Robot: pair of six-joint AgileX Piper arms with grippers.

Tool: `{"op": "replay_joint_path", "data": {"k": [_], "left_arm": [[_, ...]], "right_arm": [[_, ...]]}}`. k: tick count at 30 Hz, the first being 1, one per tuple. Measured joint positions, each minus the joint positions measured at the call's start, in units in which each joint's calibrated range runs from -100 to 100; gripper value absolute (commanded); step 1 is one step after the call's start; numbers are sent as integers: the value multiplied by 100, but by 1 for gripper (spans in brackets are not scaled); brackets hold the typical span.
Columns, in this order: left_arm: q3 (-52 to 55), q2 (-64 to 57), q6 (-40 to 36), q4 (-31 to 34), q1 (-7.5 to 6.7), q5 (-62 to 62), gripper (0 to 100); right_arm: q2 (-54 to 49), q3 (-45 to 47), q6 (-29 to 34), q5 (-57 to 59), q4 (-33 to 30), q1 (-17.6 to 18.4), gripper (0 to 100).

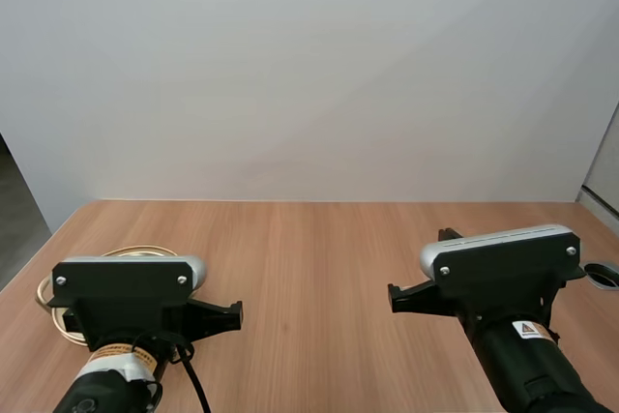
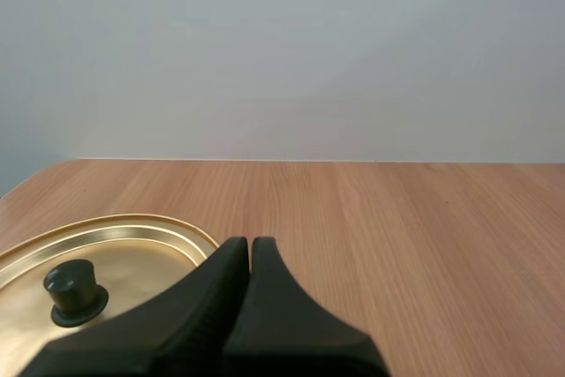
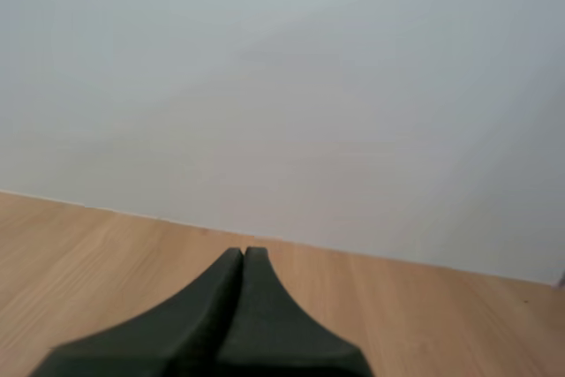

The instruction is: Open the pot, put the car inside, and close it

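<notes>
**Both grippers closed and empty; the pot's lid sits just left of the left one**

The left gripper [image 2: 250,250] has its two black fingers pressed together into a single dark wedge, with nothing between them. Its tips point forward over bare wood. Just beside the fingers, on their left and lower than the tips, lies the golden lid [image 2: 146,253]. It lies flat, and its dark round knob [image 2: 75,290] stands upright near its middle. The fingers hide the lid's near edge, so I cannot tell whether they touch it. They are clear of the knob.

The right gripper [image 3: 244,259] is drawn together in the same way, one black wedge that grasps nothing. Ahead of it and to both sides there is only the wooden table [image 3: 424,324], which runs to a pale wall [image 3: 282,86].

From above, the left arm [image 1: 121,299] sits over the pot [image 1: 45,292], whose golden rim curves out from under it on its left and far sides. The rest of the pot is hidden beneath the arm. The right arm [image 1: 503,273] is well apart from the pot, across an open stretch of table. Just beside the right arm, at the table's right edge, is a small grey ring [image 1: 604,276] with a dark centre; I cannot tell what it is.
</notes>
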Motion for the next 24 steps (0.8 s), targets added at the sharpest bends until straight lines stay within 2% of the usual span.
{"op": "replay_joint_path", "data": {"k": [4,9,19,24], "left_arm": [[0,0,0,0,0,0,3],[0,0,0,0,0,0,3],[0,0,0,0,0,0,3],[0,0,0,0,0,0,3]], "right_arm": [[-70,0,175,-168,-677,0,0],[-70,0,884,-107,-1505,0,0],[-70,0,2375,2269,-3218,15,0],[-70,0,3090,2785,-4080,33,0]]}}
